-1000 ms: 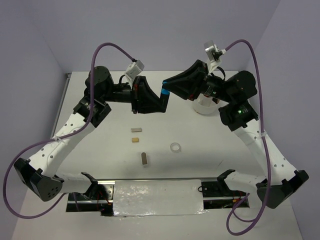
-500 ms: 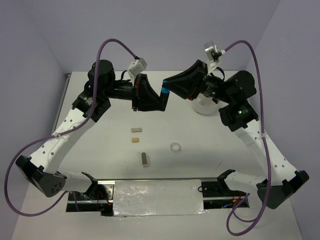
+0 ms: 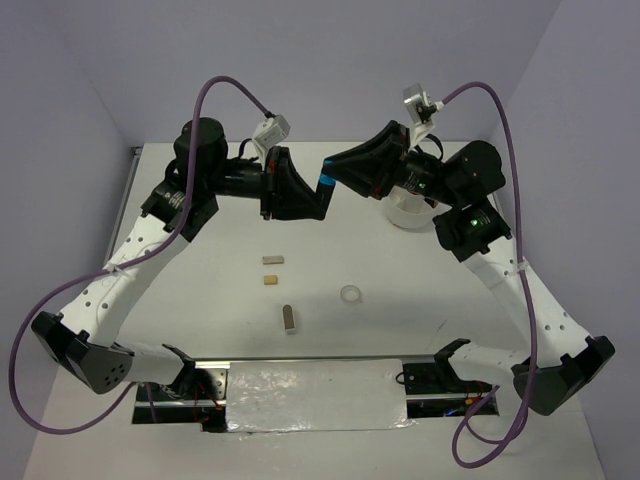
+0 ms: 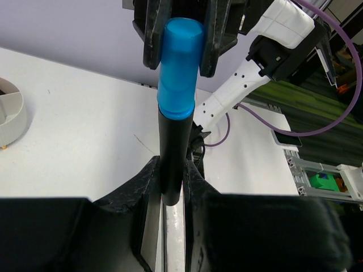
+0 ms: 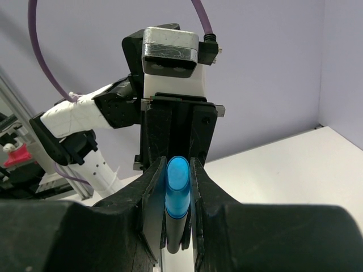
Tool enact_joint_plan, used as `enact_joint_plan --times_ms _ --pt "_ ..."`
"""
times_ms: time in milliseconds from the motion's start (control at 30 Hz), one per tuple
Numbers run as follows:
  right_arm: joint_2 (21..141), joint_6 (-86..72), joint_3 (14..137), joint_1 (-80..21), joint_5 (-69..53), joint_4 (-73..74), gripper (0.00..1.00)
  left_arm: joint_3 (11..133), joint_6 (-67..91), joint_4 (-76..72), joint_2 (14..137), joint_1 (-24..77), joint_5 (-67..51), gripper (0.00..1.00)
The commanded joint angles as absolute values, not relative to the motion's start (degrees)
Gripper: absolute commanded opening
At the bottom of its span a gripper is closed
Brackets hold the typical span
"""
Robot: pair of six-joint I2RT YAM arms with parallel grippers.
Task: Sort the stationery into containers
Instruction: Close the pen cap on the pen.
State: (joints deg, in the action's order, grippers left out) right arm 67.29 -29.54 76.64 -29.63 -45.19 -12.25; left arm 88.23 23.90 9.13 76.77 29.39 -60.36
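Observation:
A black marker with a blue cap point(image 3: 326, 183) is held in the air over the far middle of the table, between both grippers. My left gripper point(image 3: 316, 203) is shut on its black body point(image 4: 172, 158). My right gripper point(image 3: 335, 172) is shut on the blue cap point(image 5: 177, 192), and its fingers point(image 4: 214, 34) flank the cap in the left wrist view. The two grippers face each other tip to tip. The white round divided dish point(image 3: 408, 212) stands behind the right gripper, partly hidden, and its edge shows in the left wrist view point(image 4: 10, 116).
On the table below lie a tan block point(image 3: 272, 258), a smaller tan block point(image 3: 269, 280), a grey block point(image 3: 289, 317) and a clear tape ring point(image 3: 350, 295). A foil-covered strip point(image 3: 315, 392) lies along the near edge between the arm bases.
Both grippers and the marker have shifted slightly left and toward the far side. The left arm's shoulder and elbow have swung a little. Both grips look unchanged.

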Motion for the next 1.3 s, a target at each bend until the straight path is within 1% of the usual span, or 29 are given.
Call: enact_joint_plan --times_ms 0,100,267,600,633,667,700,733,767,800,900,967,1000,1067,1167,1267 --pt "70.6 -32.9 69.9 -35.4 -69.8 8.3 0.0 97.6 23.7 -16.2 74.9 26.7 -46.8 0.0" --pt "70.9 -32.3 68.7 -36.6 -70.0 8.6 0.0 98.7 23.5 -16.3 75.4 26.5 -46.5 0.0" --pt "69.9 -35.8 65.6 -36.8 -71.0 3.9 0.0 99.7 22.2 -15.3 75.4 25.8 -46.1 0.0" --pt "70.6 -28.0 65.6 -38.3 -70.2 15.0 0.0 102.0 22.8 -16.3 76.6 24.8 -46.8 0.0" --pt "70.1 -29.1 65.6 -38.4 -69.6 14.2 0.02 101.1 24.0 -17.0 76.6 24.9 -47.1 0.0" --pt "69.7 -30.3 65.7 -38.2 -67.5 11.4 0.09 100.4 24.3 -18.2 76.2 24.9 -47.5 0.0" --pt "69.1 -32.3 67.1 -38.0 -66.3 10.3 0.11 99.4 25.0 -18.5 75.9 24.9 -48.2 0.0" --pt "68.6 -33.5 68.0 -38.1 -65.1 8.8 0.14 97.1 25.5 -18.9 75.7 25.0 -48.9 0.0" --pt "68.3 -34.0 69.5 -37.9 -63.2 7.7 0.23 95.6 26.0 -20.2 75.0 25.0 -49.7 0.0" --pt "67.9 -33.7 71.3 -37.8 -56.5 9.0 0.26 93.9 26.8 -21.0 74.4 25.0 -50.4 0.0" --pt "66.4 -29.6 81.0 -37.5 -44.0 14.6 0.28 85.3 30.1 -23.3 72.3 25.9 -55.4 0.0" --pt "66.7 -27.3 84.0 -37.1 -39.7 16.1 0.32 82.6 30.5 -22.2 71.5 26.7 -57.5 0.0" --pt "67.2 -26.6 86.4 -37.0 -38.4 17.2 0.39 80.4 30.0 -21.3 71.3 27.7 -59.1 0.0" --pt "67.8 -24.7 89.1 -35.8 -37.4 18.1 0.4 78.5 28.7 -18.8 70.5 28.7 -59.7 0.0" --pt "69.2 -23.1 91.5 -34.0 -38.8 19.8 0.46 75.2 24.7 -13.5 68.5 30.8 -59.7 0.0" --pt "69.3 -23.8 91.1 -32.7 -42.5 18.4 0.47 73.4 22.7 -9.0 66.6 32.2 -60.6 0.0"
